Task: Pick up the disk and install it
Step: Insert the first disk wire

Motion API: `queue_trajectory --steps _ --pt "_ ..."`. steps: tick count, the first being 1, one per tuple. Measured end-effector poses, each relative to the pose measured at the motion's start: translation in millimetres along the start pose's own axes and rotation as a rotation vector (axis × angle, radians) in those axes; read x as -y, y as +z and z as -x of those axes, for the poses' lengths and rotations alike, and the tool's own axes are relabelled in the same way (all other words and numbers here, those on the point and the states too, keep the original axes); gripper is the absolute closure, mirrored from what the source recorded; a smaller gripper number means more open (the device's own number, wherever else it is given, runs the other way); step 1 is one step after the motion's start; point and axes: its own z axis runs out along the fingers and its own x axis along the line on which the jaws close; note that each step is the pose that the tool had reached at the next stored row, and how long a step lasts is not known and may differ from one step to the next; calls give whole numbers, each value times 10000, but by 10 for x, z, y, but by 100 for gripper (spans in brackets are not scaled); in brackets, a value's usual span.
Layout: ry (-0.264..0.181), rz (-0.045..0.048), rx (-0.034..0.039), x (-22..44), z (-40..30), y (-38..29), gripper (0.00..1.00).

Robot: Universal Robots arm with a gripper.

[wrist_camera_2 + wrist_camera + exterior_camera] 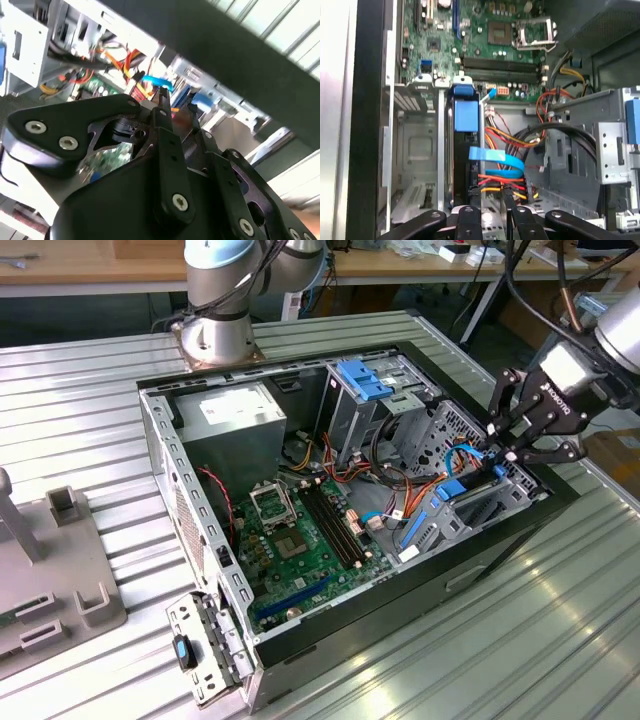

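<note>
Disk (pixel 465 165) stands edge-up in its bay slot, blue rail showing, under the gripper (pixel 527 445). Fingers look partly open near its end; I'd press straight down, clear of the cables (pixel 502 167).

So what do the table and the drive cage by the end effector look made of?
Table: ribbed metal, likely aluminium, with a brushed sheen and bright glare streaks. Drive cage: bare grey sheet metal, probably steel, stamped and folded. Its blue tab looks like moulded plastic.

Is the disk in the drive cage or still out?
In. The disk stands on edge inside the drive cage, its blue rail tab uppermost, with the pincer just above it.
</note>
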Motion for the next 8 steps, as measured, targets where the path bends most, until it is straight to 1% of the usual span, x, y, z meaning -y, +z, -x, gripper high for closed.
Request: queue_trajectory --steps 1,2,4,5,8 --pt "-26 -120 -1 -3 0 0 70" --pt "-44 -212 -4 -8 0 0 70" --pt "-73 -353 -7 -16 0 0 70" --pt "-79 -379 -7 -19 0 1 70" --pt "-76 -394 -9 -37 0 2 70"
